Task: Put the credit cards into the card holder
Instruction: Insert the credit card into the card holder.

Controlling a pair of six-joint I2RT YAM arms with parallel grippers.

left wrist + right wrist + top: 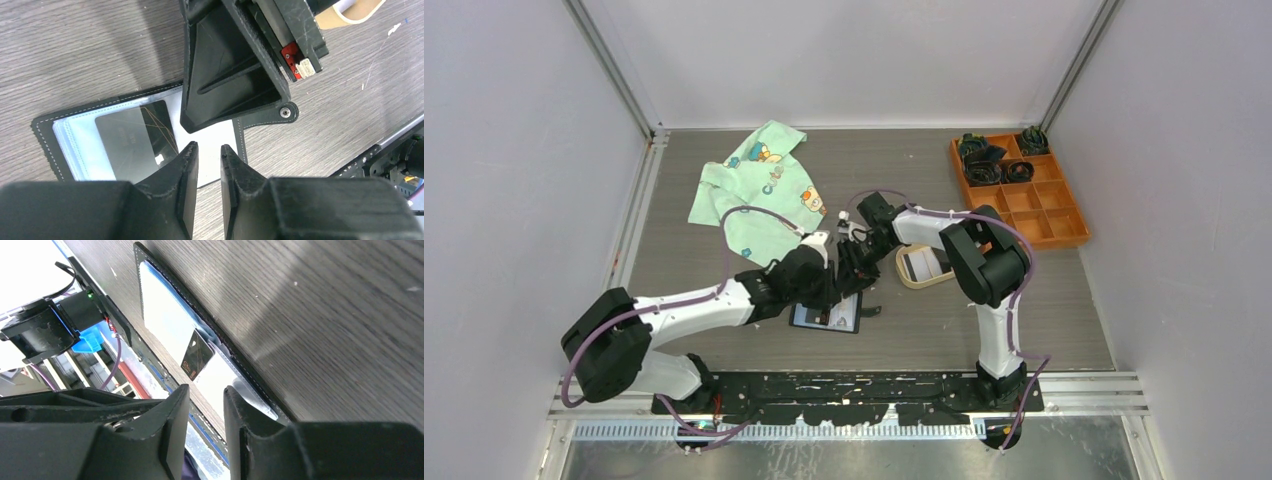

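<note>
Above one card holder [826,318] with one dark card [132,145], left tool [207,167], right tool [206,412] hang ajar, empty.

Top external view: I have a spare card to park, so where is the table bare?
Bare: the far strip between the green shirt and the orange tray; the near right stretch between the right arm and the wall. Crowded: centre, where the left gripper and right gripper meet over the card holder, beside the beige tray.

Tbl [904,340], card holder [826,318], cloth [759,190], orange tray [1036,226]
</note>
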